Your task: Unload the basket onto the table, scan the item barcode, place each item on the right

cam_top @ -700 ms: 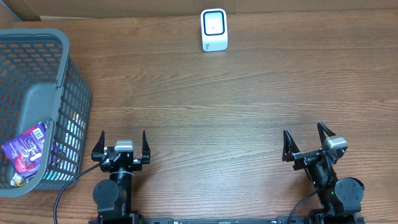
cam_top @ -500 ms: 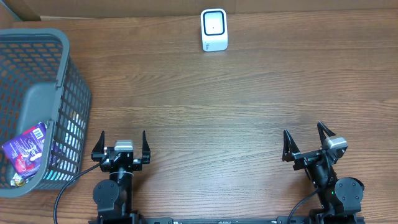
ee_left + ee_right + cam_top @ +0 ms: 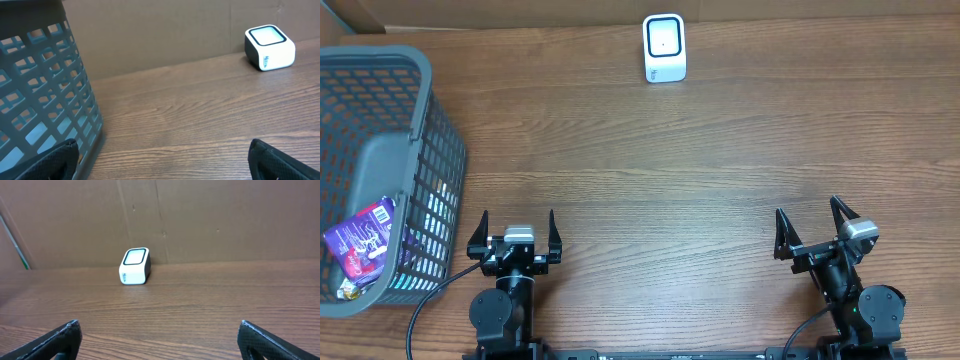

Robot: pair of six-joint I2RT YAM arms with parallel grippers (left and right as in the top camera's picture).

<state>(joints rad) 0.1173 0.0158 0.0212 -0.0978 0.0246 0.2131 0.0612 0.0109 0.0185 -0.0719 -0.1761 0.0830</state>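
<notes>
We are two black arms. Our left gripper has two thin, pointy black fingers and a small grey block on top. Our right gripper looks the same. Each arm has a round black joint. A black cable curls from our left arm.

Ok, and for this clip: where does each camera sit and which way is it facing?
Overhead: above the table, looking straight down; both arms at the near edge, left gripper and right gripper open.
Left wrist: low on the left arm, facing forward past the basket towards the scanner; own fingertips in the lower corners.
Right wrist: low, facing forward at the scanner; own fingertips likewise.
All three share the scanner.
</notes>
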